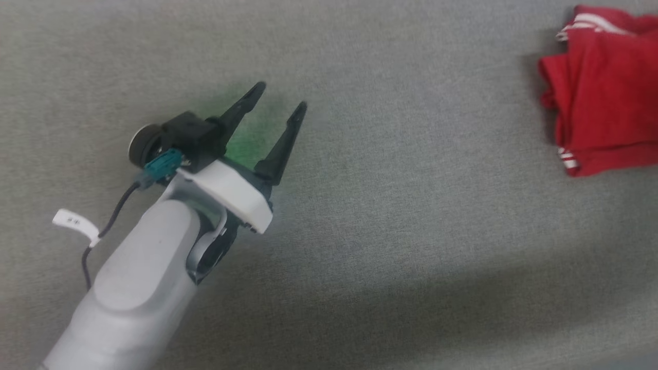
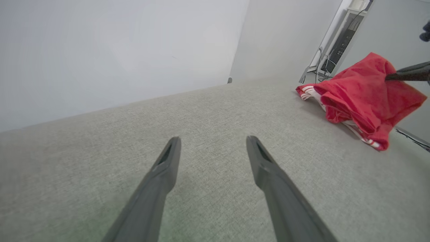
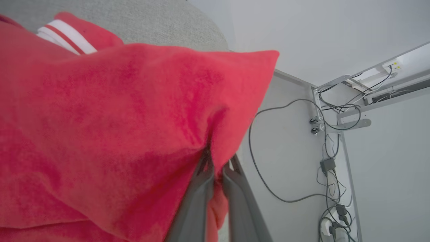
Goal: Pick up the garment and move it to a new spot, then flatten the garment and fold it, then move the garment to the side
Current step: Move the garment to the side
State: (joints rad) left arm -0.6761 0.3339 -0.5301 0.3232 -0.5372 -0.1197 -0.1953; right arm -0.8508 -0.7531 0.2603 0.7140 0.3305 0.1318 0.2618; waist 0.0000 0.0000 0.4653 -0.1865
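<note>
We've got clear grey fabric surface (image 1: pixel 411 231) on every side of the left gripper (image 1: pixel 282 95), fingers spread, room to pass any way. One obstacle on it: the bunched red jersey (image 1: pixel 606 103) at our far right, well apart, right gripper (image 3: pixel 216 164) pinched onto it. Past that edge, loose cables (image 3: pixel 327 164) hang on a pale panel (image 3: pixel 289 151); a wall (image 2: pixel 117 50) closes the far side.
</note>
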